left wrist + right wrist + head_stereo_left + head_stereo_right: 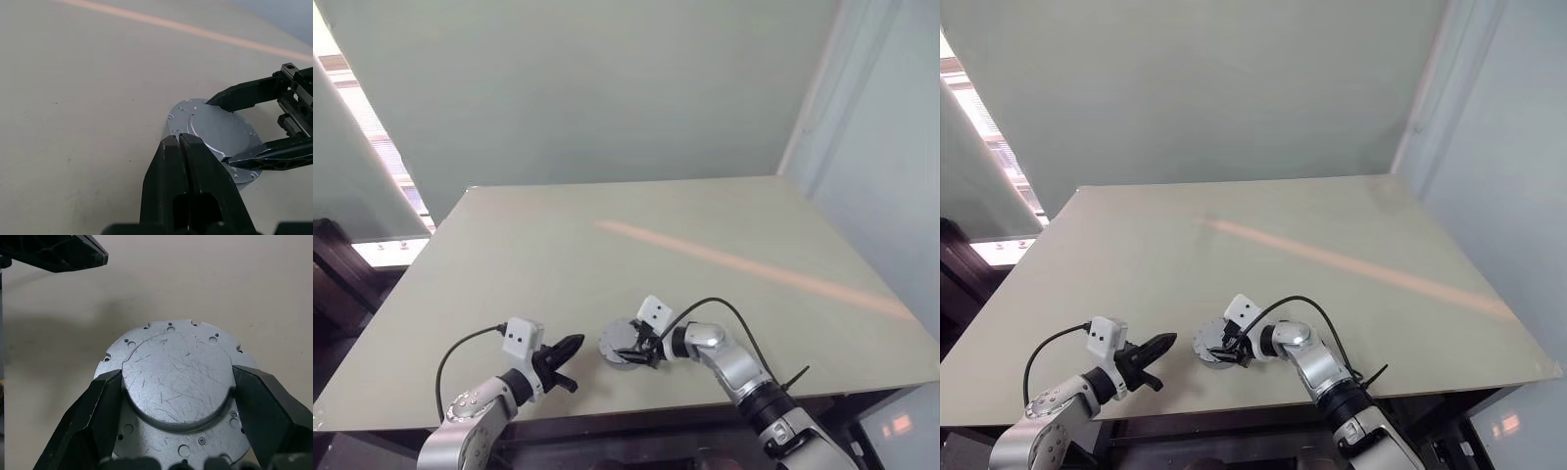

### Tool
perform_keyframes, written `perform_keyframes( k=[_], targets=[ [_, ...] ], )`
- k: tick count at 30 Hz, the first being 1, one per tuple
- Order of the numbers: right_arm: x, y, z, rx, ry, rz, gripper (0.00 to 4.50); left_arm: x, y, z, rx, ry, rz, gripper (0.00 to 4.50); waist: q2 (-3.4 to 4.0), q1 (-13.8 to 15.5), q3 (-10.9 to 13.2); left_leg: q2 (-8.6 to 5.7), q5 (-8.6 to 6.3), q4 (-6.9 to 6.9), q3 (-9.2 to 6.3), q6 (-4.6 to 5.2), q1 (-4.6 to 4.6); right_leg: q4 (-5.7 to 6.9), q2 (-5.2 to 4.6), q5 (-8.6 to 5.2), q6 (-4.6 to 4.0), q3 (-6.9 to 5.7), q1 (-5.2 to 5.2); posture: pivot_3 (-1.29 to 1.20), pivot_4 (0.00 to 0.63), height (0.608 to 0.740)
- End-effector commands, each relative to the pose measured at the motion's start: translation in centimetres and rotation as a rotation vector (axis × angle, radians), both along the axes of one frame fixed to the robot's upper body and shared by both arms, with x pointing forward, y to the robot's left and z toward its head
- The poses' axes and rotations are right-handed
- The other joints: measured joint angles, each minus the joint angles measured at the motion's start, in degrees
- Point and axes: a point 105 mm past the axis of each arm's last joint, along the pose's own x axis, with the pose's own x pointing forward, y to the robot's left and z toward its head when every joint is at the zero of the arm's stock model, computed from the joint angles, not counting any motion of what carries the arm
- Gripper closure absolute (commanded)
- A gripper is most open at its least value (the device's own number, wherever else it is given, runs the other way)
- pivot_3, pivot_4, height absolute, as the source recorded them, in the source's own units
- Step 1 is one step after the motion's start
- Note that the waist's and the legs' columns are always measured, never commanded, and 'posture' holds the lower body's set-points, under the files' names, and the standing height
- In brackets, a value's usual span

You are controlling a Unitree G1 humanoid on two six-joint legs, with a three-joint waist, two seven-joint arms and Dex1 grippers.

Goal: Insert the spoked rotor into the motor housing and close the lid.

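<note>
The motor housing (168,328) lies flat near the table's front edge, showing a silver-grey flange with small holes. A raised round disc with a scratched pale top and a dark edge sits on it; I take it for the lid (178,360). My right gripper (628,354) reaches in from the right, and its two fingers (105,396) press against opposite sides of the lid. Just left of the housing (615,341) my left gripper (573,345) is shut and empty, its tips (178,139) pointing at the flange. The spoked rotor is hidden or out of view.
The pale table (607,245) stretches far behind the housing, with an orange streak of light (754,264) across it. Its front edge runs close under both arms. A black cable (724,305) loops over my right wrist.
</note>
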Motion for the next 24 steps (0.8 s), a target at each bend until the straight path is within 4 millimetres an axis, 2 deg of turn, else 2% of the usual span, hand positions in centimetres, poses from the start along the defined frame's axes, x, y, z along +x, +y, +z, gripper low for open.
perform_keyframes(
  k=[1,16,24],
  targets=[
    [0.2,0.4,1.1,-0.029,-0.043,0.043,1.28,0.4,0.0,0.9,0.012,-0.039,-0.013,4.5,0.0,0.01,0.0,0.0,0.0,0.0,0.0,0.0,0.0,0.0,0.0,0.0,0.0,0.0,0.0,0.0,0.0,0.74],
    [0.2,-0.3,0.1,-0.156,-0.047,0.091,1.28,0.6,-0.1,0.8,0.013,-0.041,-0.018,4.5,0.0,0.04,0.0,-0.01,0.0,-0.03,0.0,0.0,-0.01,-0.01,0.0,0.0,0.01,0.0,-0.01,0.0,0.0,0.74],
    [0.4,-0.6,-0.4,-0.178,0.002,0.043,1.28,0.6,-0.2,0.8,0.014,-0.044,-0.019,4.5,0.0,0.03,0.0,-0.02,0.0,-0.02,0.0,0.0,-0.01,-0.02,-0.01,0.0,0.01,0.0,-0.01,0.0,0.0,0.74]
  ],
)
